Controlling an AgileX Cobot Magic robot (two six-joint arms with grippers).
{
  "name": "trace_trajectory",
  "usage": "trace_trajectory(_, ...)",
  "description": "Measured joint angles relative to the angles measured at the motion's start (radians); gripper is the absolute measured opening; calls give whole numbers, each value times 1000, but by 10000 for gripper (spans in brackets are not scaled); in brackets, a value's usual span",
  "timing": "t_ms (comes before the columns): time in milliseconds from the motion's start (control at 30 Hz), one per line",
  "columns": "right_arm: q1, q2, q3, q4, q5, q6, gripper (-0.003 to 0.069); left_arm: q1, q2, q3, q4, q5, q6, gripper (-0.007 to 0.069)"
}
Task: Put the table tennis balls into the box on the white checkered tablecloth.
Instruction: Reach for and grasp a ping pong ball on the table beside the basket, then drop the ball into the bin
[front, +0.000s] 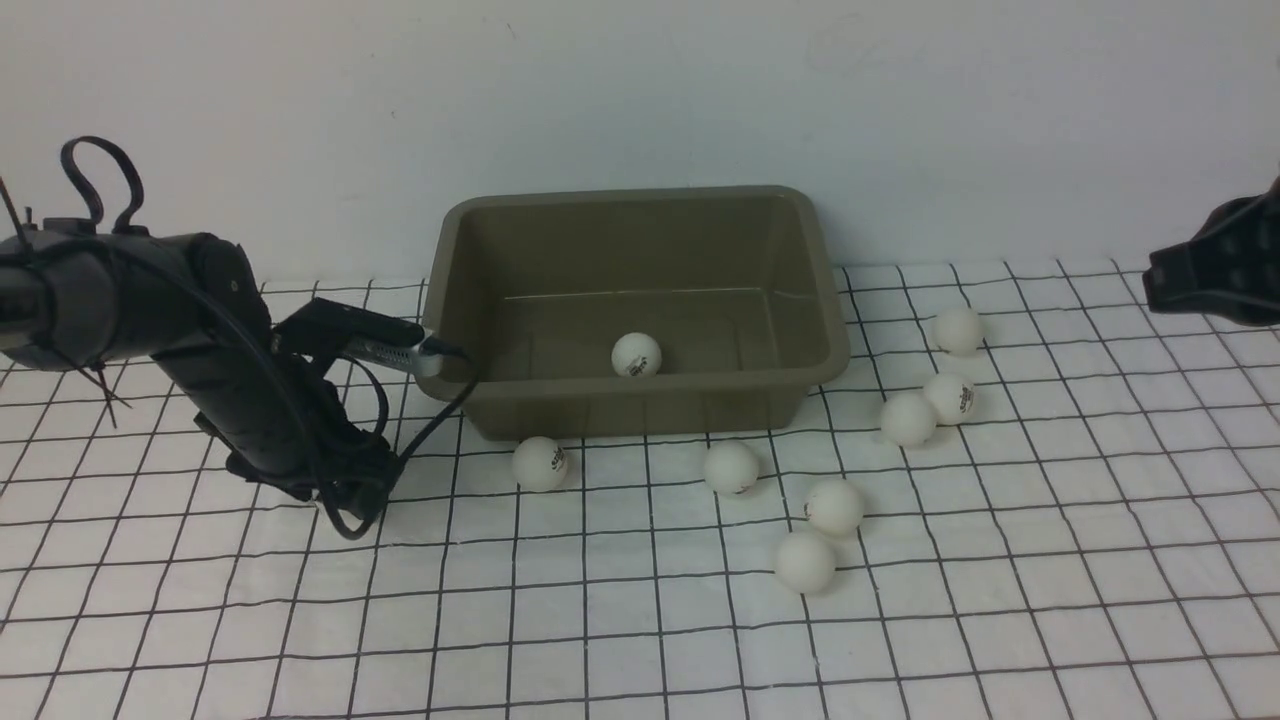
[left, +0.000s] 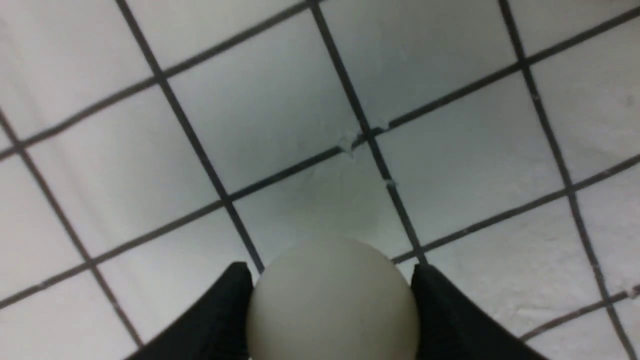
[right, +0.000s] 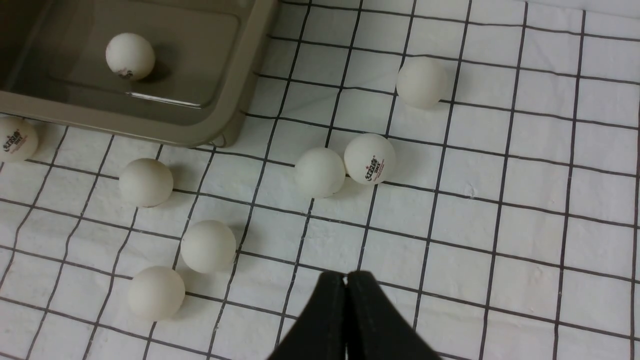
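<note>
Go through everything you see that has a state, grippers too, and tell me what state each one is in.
Left pincer: closed on a ball.
Right pincer: shut, nothing between its tips.
Box: upright, no lid, one ball inside.
Loose balls: seven, resting on the cloth outside the box.
Cloth: spread out, slightly wrinkled.

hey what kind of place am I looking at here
Probably a robot test bench: a robot arm over a checkered tablecloth, with an open tub and scattered table tennis balls.
</note>
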Motion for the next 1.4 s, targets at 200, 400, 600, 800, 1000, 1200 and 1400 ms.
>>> trace_trajectory(200, 0, 0, 0, 0, -6, 0, -11, 0, -90, 0, 11, 31, -3, 352)
trace_trajectory(400, 0, 0, 0, 0, -12, 0, -11, 0, -213, 0, 35, 68, -22, 352)
trace_trajectory(600, 0, 0, 0, 0, -12, 0, -11, -31, -274, -58, 35, 69, -33, 352)
trace_trajectory(800, 0, 0, 0, 0, -12, 0, -11, -149, -139, -282, 29, 64, -33, 352)
trace_trajectory(1000, 0, 0, 0, 0, -12, 0, -11, -233, 137, -578, 32, 83, -37, 352)
trace_trajectory(1200, 0, 0, 0, 0, 1, 0, -11, -252, 327, -790, 43, 193, -36, 356)
trace_trajectory(1400, 0, 4, 0, 0, -5, 0, -11, -252, 384, -842, 48, 260, -40, 520)
